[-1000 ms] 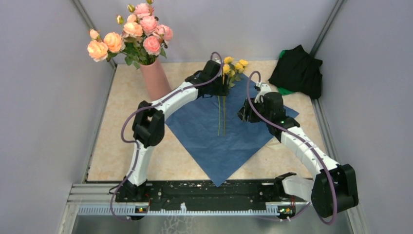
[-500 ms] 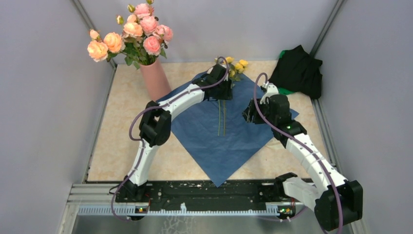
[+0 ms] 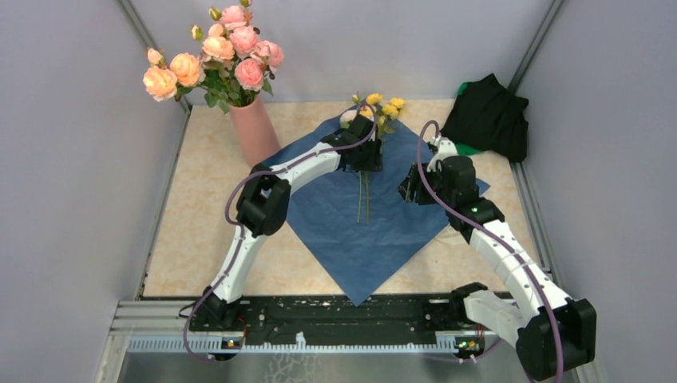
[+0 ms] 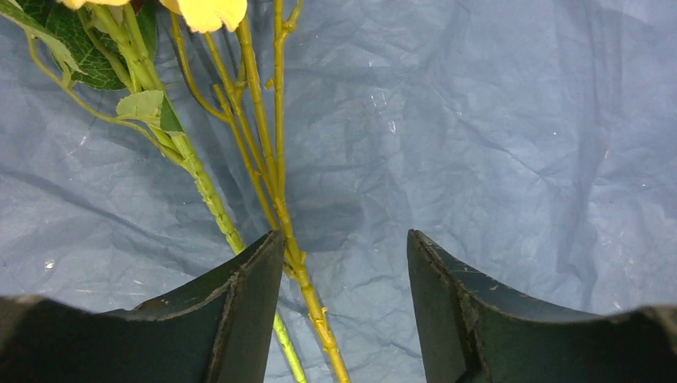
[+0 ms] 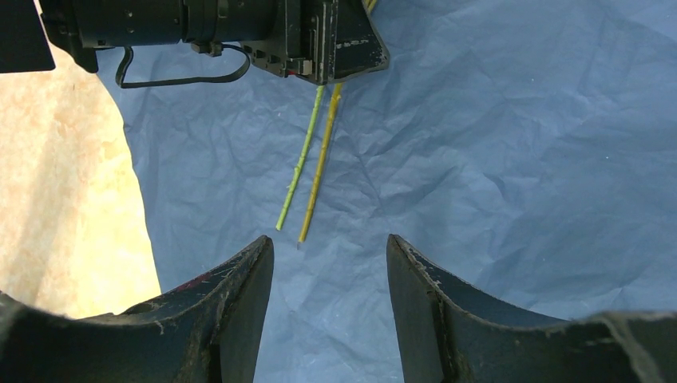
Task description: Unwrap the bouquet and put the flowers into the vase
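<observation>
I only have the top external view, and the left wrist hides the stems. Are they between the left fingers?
Observer: In the left wrist view the left gripper stands open. A yellowish stem lies in the gap, close beside one finger.
Operator: And the greener stem?
Observer: The green stem passes under that same finger's edge, so it is not cleanly in the gap.
Operator: Is the right gripper holding anything?
Observer: No. The right gripper is open over bare blue paper, with the stem ends just ahead of it.
</observation>
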{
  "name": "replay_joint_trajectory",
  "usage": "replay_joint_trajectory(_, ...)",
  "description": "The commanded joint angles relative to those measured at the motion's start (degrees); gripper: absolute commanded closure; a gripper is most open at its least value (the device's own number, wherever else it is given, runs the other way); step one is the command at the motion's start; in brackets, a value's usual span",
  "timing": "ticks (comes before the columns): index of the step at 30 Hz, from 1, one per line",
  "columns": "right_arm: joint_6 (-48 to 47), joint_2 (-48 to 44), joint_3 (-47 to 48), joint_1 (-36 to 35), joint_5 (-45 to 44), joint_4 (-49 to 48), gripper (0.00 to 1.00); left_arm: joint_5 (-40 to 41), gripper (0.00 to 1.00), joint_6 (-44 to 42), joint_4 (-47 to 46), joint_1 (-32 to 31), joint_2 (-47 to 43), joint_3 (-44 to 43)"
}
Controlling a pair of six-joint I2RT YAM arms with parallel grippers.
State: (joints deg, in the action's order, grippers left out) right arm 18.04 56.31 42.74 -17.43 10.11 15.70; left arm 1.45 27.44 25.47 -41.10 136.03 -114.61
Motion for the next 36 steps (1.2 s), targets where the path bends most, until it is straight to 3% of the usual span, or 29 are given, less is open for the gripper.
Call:
replay_joint_trajectory(1,-0.7,-1.1,0.9,0.3,-0.3,-1.5,0.46,-0.3,0.34,0.7,-0.6,0.1,1.5,-0.7)
replay_joint_trajectory(5,-0.7,-1.0,0.7,0.3,-0.3,-1.8,0.46,0.0,0.24,0.9,-1.1,0.1,1.1,0.2)
replay_joint_trajectory(22,-0.3,0.5,-0.1,0.3,0.9,-3.6,0.46,1.5,0.18,0.1,-3.5,0.5,-5.9,8.7)
replay_joint_trajectory(24,-0.3,0.5,-0.2,0.3,0.9,-3.7,0.46,1.2,0.25,-0.1,-2.8,0.7,-4.6,7.7)
replay_joint_trajectory(26,-0.3,0.5,-0.2,0.2,0.7,-3.5,0.46,0.5,0.40,0.4,-3.4,0.6,-3.8,7.5)
replay_joint_trajectory(28,-0.4,0.5,-0.3,0.3,0.6,-3.5,0.46,-0.2,0.58,0.8,-4.5,0.6,-3.5,7.5)
replay_joint_trajectory(29,-0.4,0.6,-0.3,0.4,0.6,-3.6,0.46,-0.3,0.73,1.2,-5.0,0.5,-3.5,7.6)
replay_joint_trajectory(32,-0.4,1.3,-0.4,0.3,0.5,-3.9,0.46,-1.2,1.00,2.4,-7.1,0.5,-5.4,8.8)
replay_joint_trajectory(36,-0.4,3.1,-1.8,0.3,0.4,-6.2,0.46,-3.5,1.00,1.8,-14.9,-0.2,-13.0,16.1)
